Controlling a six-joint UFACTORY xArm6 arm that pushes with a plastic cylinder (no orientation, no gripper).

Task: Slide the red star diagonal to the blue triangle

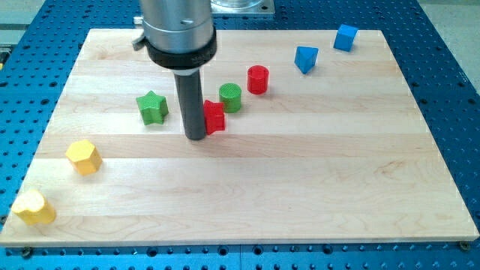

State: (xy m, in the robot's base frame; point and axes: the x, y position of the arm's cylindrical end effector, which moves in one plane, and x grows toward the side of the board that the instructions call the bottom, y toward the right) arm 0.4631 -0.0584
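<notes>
Wooden board, eight blocks, one rod.
Near left corner: yellow heart (33,208), yellow hexagon (83,157). Centre: the tip (196,137), no jaws, holding nothing, touches the red star (214,118) on its left; green star (152,107), green cylinder (231,97), red cylinder (258,79) nearby. Far right corner: blue triangle (305,58), blue cube (345,37).

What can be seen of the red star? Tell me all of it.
The red star is a small, matte, plastic-looking block lying flat on the wooden board, near the middle. Its left part is hidden behind the rod, so its points barely show. My tip sits right against its left side, apparently touching. The green cylinder stands close at its upper right; whether they touch is unclear. The blue triangle lies further to the upper right.
</notes>
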